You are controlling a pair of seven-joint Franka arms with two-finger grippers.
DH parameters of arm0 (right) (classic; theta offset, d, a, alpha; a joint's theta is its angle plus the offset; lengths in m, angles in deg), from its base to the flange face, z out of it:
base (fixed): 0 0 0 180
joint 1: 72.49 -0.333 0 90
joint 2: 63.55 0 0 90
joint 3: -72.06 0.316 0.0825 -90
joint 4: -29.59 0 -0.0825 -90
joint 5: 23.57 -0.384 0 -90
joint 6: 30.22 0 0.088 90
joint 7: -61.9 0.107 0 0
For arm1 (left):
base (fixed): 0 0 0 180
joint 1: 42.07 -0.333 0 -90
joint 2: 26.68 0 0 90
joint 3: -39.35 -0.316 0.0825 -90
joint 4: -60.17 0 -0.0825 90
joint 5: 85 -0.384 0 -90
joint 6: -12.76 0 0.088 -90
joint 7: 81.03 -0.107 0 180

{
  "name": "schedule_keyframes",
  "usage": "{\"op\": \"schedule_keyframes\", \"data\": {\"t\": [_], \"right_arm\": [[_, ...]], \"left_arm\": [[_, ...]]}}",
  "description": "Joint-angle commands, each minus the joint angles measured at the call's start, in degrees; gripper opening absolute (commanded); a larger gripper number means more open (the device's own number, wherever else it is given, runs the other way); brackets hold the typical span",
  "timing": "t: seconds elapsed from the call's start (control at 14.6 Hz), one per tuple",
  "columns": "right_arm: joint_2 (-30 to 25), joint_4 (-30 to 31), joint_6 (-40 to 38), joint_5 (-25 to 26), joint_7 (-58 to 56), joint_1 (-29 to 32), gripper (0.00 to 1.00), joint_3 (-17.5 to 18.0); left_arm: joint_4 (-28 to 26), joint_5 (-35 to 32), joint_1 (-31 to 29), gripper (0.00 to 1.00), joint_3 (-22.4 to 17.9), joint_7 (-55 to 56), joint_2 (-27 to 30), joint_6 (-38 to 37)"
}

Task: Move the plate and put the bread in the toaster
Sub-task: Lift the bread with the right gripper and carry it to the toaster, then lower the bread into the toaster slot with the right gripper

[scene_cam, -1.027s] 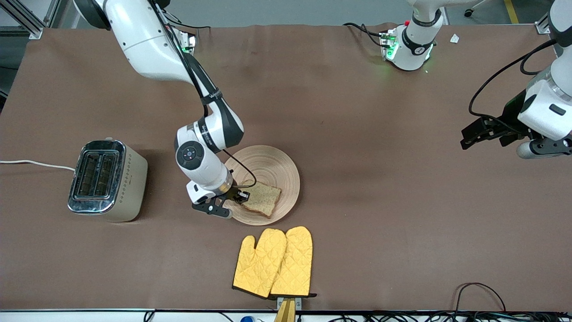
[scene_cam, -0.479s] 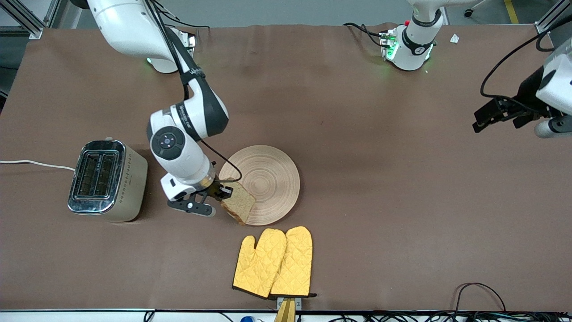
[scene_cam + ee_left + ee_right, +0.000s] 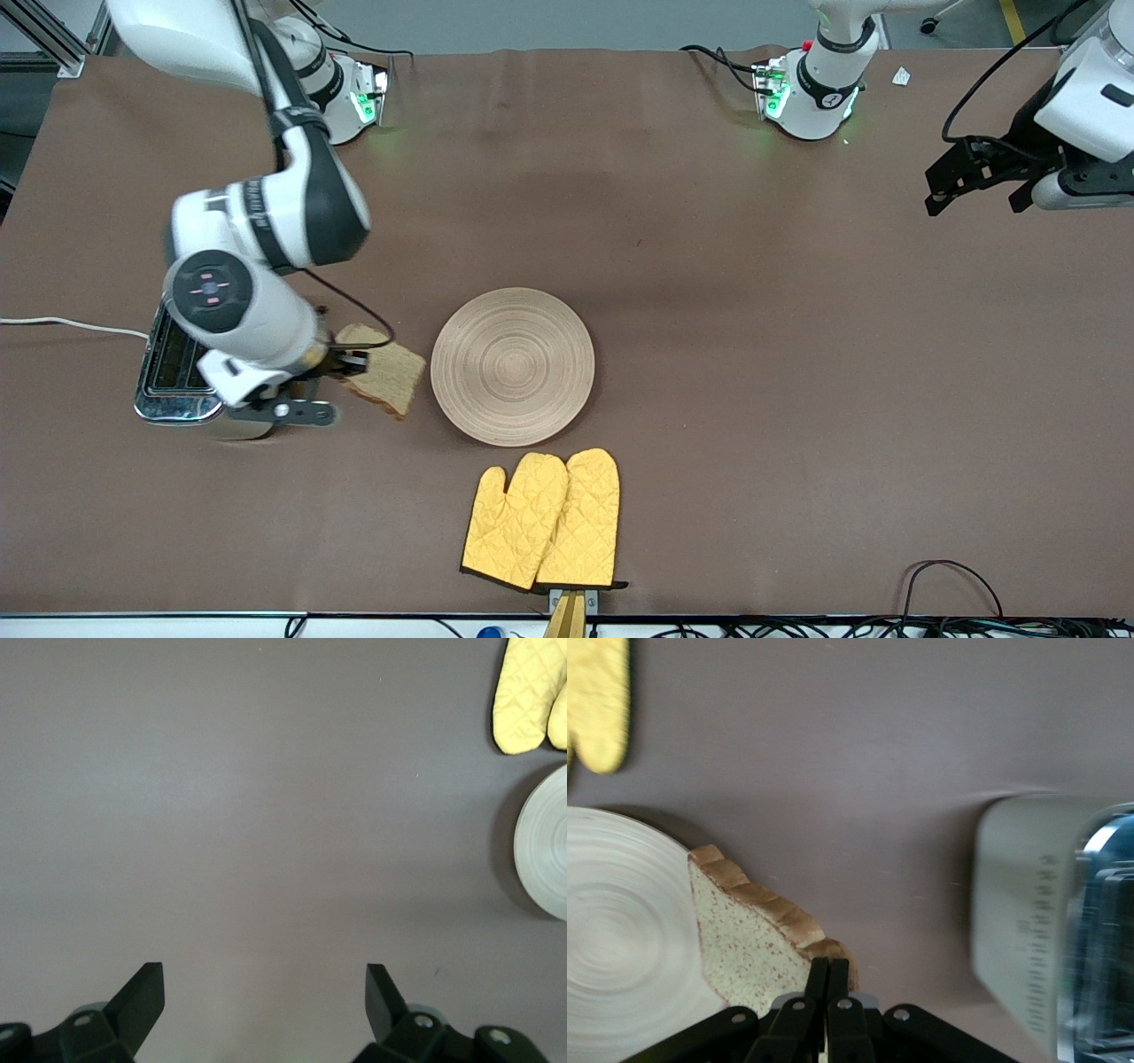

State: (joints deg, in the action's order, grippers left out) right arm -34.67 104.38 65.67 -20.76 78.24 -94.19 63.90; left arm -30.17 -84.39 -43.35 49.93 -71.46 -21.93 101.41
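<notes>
— Right hand [image 3: 350, 365] pinched the bread [image 3: 387, 379] by one edge, carrying it over the surface [image 3: 709, 266] between plate [image 3: 512, 365] and toaster [image 3: 177, 390], slots up. And the left?

— Left hand [image 3: 264, 992] hung spread, empty, waiting. Right wrist view: bread [image 3: 744, 930] gripped at its crust, toaster [image 3: 1028, 912] near.

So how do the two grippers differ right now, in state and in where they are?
The right gripper is shut on the bread, while the left gripper is open and holds nothing. The right gripper carries the slice in the air between the plate and the toaster; the left gripper waits over bare table at the left arm's end. Both are black, two-fingered and off the table.
</notes>
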Motion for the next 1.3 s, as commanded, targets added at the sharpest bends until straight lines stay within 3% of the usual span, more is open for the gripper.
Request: {"op": "schedule_keyframes", "data": {"t": [0.0, 0.55, 0.89, 1.23], "right_arm": [[-0.4, -3.2, -7.7, 5.6, -5.2, 2.5, 0.0, 0.9], [-3.1, -3.4, -15.4, 18.4, -15.8, 7.9, 0.0, 1.0], [-2.5, -2.9, -16.5, 22.9, -18.3, 11.0, 0.0, 1.0], [0.3, -2.9, -15.7, 24.2, -17.6, 11.5, 0.0, 1.0]], "left_arm": [[-1.1, -1.5, 0.2, 1.0, -0.6, -1.7, 1.1, -2.1], [-0.3, -0.6, 0.6, 1.0, 0.0, -0.8, 0.5, -3.2], [0.1, -0.7, 0.4, 1.0, 0.1, -0.8, 0.6, -4.9], [0.1, -1.3, 0.3, 1.0, 0.0, -0.9, 0.6, -5.3]]}}
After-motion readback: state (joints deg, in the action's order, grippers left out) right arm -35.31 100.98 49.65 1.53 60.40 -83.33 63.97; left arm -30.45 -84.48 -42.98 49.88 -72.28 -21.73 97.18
